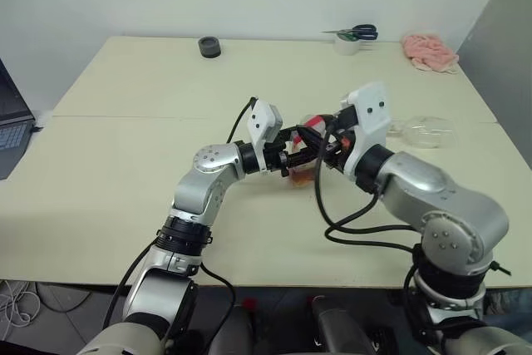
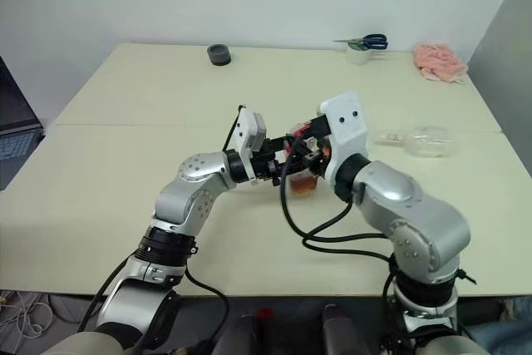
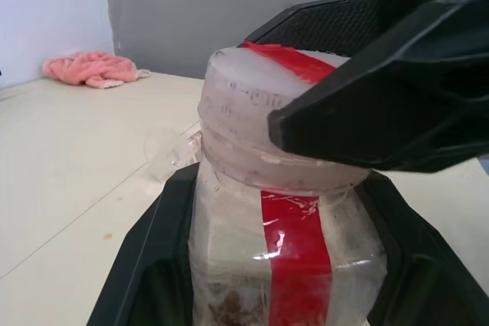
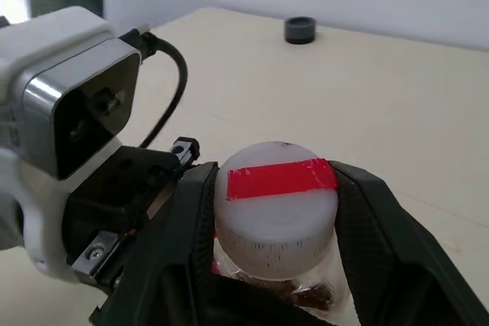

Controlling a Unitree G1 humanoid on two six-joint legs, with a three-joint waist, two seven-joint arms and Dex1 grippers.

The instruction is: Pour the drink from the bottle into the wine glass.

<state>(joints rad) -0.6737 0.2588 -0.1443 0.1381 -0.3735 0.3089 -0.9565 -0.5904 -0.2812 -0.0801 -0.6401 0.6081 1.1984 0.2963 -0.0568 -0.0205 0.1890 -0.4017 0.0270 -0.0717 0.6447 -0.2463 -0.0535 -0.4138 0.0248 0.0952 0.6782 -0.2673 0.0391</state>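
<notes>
Arms meet over the middle of the cream table (image 1: 125, 106) in the left eye view, two of them. The left tool (image 1: 293, 155) grips one bottle (image 1: 303, 168) by its body, standing upright on the table, with amber drink (image 1: 301, 176) low inside it. The right tool (image 1: 320, 149) reaches in from the other side at the bottle's top. One wine glass (image 1: 424, 132) lies on its side, well apart toward the right edge. Along the far edge I count one dark roll (image 1: 209, 46), one white cup (image 1: 347, 44) holding one pair of scissors (image 1: 356, 34), and one pink cloth (image 1: 430, 51). One laptop (image 1: 12, 126) sits off the table's left side.

The right eye view gives the same count, with the glass just beyond the right arm.

In the left wrist view, the left tool's two black fingers (image 3: 149, 261) clamp the bottle's squarish sides below the cap (image 3: 260, 124), and one finger of the right tool lies against the cap's side.

In the right wrist view, the right tool's two fingers (image 4: 191, 219) flank the red-striped white cap closely on both sides; whether they press it yet I cannot tell.
</notes>
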